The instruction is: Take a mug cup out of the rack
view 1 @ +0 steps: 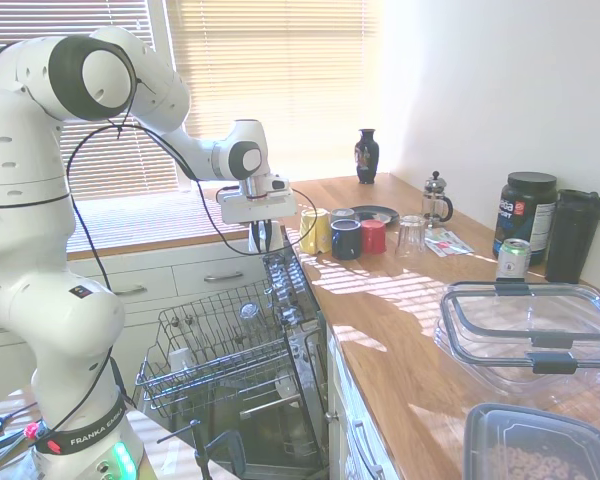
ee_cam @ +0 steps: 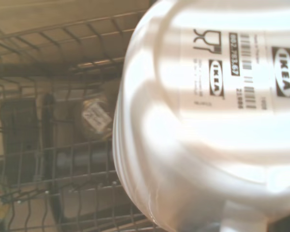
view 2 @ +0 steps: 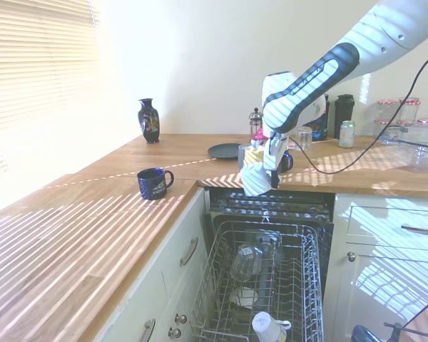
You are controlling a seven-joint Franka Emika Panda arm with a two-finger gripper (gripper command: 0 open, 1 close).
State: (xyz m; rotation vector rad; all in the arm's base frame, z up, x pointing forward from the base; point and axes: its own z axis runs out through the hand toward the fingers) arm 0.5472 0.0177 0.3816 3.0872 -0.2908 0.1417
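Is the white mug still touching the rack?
Apart. The second exterior view shows the mug cup in the pincer, lifted clear above the rack.

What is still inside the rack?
In the rack lie an upturned glass and a white cup near the front. The held mug hangs above it. Lower items are unclear.

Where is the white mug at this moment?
The white mug is held in the gripper, lifted above the rack, near the counter edge in the second exterior view.
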